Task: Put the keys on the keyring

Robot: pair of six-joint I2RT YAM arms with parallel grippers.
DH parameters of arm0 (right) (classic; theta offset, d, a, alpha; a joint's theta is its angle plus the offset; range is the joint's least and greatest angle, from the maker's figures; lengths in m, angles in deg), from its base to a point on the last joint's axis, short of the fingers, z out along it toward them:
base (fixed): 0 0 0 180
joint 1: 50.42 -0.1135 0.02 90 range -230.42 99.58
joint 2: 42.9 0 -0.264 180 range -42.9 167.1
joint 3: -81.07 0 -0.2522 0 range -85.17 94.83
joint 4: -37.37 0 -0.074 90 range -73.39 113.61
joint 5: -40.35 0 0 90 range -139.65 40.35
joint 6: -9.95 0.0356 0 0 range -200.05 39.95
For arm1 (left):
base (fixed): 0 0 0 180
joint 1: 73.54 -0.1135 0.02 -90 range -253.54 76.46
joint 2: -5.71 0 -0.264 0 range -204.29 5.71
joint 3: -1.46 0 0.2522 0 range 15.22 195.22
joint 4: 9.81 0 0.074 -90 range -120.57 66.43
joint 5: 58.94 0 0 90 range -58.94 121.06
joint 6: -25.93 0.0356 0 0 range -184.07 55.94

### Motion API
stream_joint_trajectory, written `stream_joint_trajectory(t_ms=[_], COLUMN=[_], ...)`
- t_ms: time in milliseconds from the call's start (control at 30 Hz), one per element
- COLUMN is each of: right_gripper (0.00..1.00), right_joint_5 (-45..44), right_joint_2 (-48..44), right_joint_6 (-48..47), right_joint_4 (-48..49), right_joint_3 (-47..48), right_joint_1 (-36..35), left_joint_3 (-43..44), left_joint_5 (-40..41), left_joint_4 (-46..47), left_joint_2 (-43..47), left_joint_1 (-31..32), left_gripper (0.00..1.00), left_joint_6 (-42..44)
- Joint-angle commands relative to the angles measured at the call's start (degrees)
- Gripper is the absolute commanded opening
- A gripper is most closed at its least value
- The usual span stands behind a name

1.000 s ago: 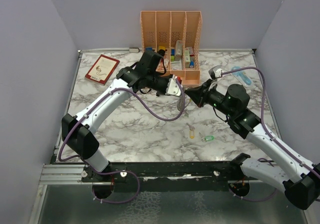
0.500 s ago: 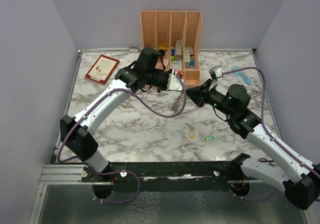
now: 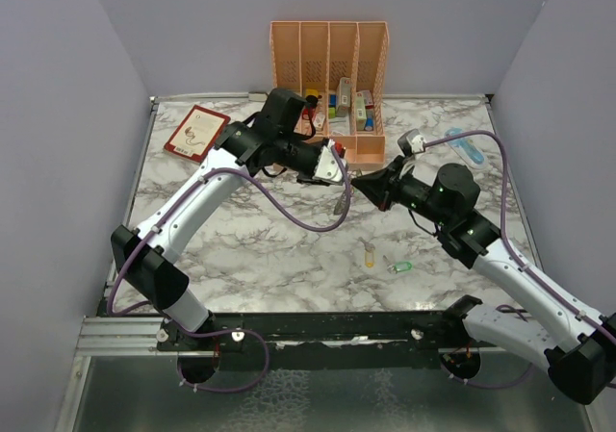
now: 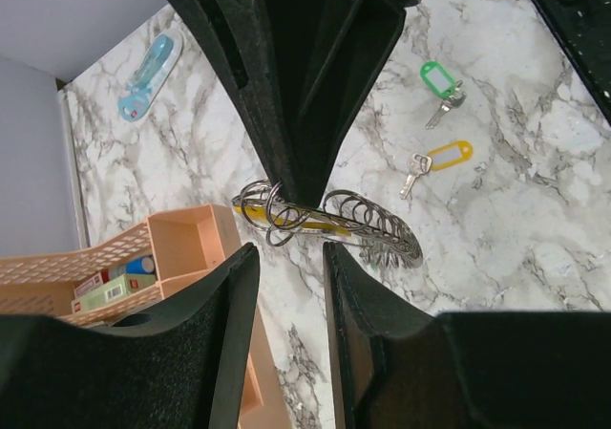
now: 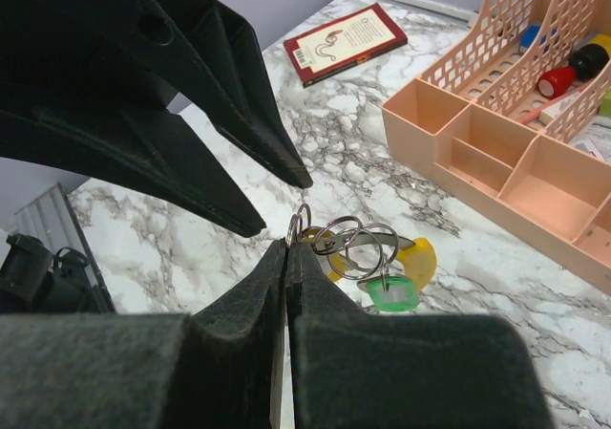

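Above the worktop's [image 3: 241, 249] middle, the right fingers [image 5: 239, 353] press together on the keyring [image 5: 351, 247]; the left fingers [image 4: 224, 353] stand spread beside it. A green key [image 4: 441, 77] and a yellow key [image 4: 447, 152] lie toward the near edge.

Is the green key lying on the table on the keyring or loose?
Loose: the green key lies flat on the marble table, apart from the keyring that the right gripper pinches.
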Motion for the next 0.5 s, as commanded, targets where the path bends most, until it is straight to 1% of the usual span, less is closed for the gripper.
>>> stream_joint_trajectory(t_ms=[0,233,333,467], right_gripper=[0.02,0.02,0.02,0.02], right_joint_5=[2.49,4.51,5.33,5.99], right_joint_2=[0.12,0.19,-0.07,-0.36], right_joint_6=[-1.05,-1.40,-1.79,-1.58], right_joint_4=[2.50,1.02,0.26,0.09], right_joint_3=[-0.10,1.30,1.65,1.67], right_joint_1=[-0.34,-0.38,-0.39,-0.39], left_joint_3=[1.76,-0.40,-1.55,-1.52], left_joint_5=[-4.83,-3.52,-2.22,-1.84], left_joint_4=[-5.26,-1.53,2.14,2.04], left_joint_2=[-0.32,-0.58,-0.52,-0.82], left_joint_1=[-0.17,-0.16,-0.17,-0.17], left_gripper=[0.36,0.35,0.36,0.35], left_joint_6=[2.90,2.20,-0.04,0.38])
